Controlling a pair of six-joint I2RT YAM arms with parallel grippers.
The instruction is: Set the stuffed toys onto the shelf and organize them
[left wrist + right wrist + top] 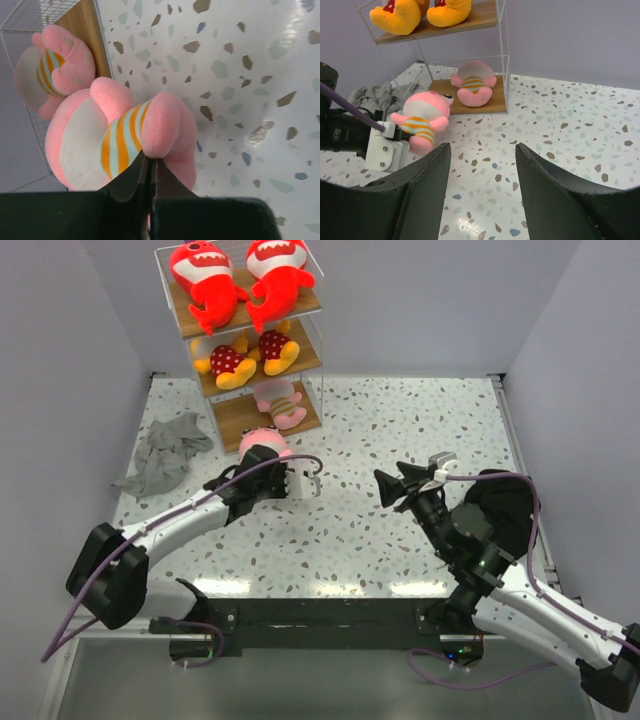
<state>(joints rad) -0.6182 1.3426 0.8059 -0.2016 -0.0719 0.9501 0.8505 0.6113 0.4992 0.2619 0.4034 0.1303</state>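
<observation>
left end effector (150, 161) tight on pink toy (90, 135)

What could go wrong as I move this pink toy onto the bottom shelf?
1. The left gripper pinches only a fold of the held toy; it may slip.
2. The other pink toy already lies on that tier; pushing in could shove it.
3. The wire frame of the shelf is close; the gripper might snag it.

We see fuzzy cloth on the pink striped plush toy (125, 135) in our matt black plastic left gripper (150, 162); below it, a glossy speckled counter (240, 75); beyond, a matt light-brown wooden shelf (82, 30) framed in white wire.
</observation>
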